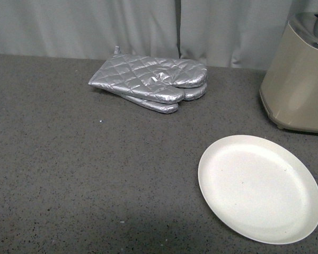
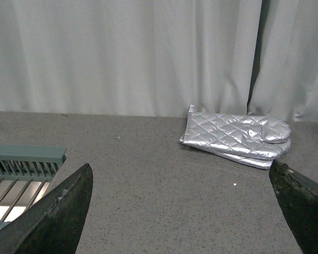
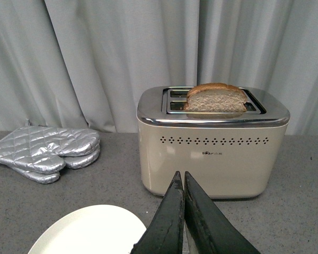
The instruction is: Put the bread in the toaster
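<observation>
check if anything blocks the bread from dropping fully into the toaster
Nothing visible does. The bread already stands in a slot of the toaster, its top poking out. The right gripper is shut, in front of the toaster.

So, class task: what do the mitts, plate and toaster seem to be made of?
Mitts: probably padded fabric with a silver foil-like coating; quilted diamond stitching, soft sheen.
Plate: matte off-white, ceramic or plastic; cannot tell which.
Toaster: beige satin body, likely painted metal, and a mirror-bright chrome top.
</observation>
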